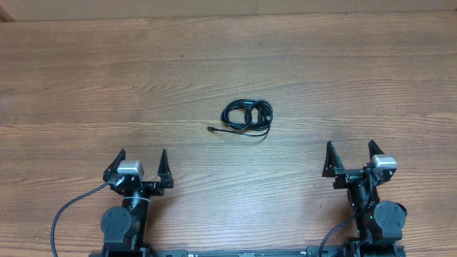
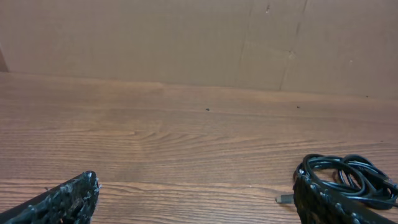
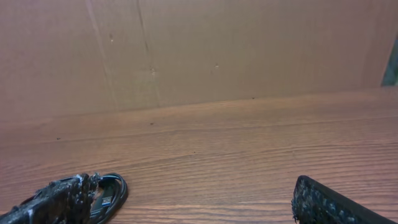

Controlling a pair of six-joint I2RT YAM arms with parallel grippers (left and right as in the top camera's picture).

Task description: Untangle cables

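The cables [image 1: 247, 116] lie as 1 small, tight coil of thin black cord on the wooden tabletop [image 1: 107, 78]. 1 loose end with its plug [image 1: 212, 129] trails out of the coil toward the left arm's side. Both arms sit on the near side of the coil and well apart from it, the left gripper [image 1: 142, 157] to the coil's near left and the right gripper [image 1: 350, 150] to its near right. Each has its fingers spread wide and holds nothing. The left wrist camera shows the coil just past its right-hand finger, and the right wrist camera shows only an edge of it behind its left-hand finger. Nothing is untangled yet, so the step in hand looks to be the first reach. To do it well, 1 gripper should probably pinch the body of the coil. The other can then take the free plug end, the easiest part to catch cleanly, and draw it slowly away from the coil. Closing on several strands at once would likely drag the whole coil instead of loosening it. How many cords are wound together cannot be told.
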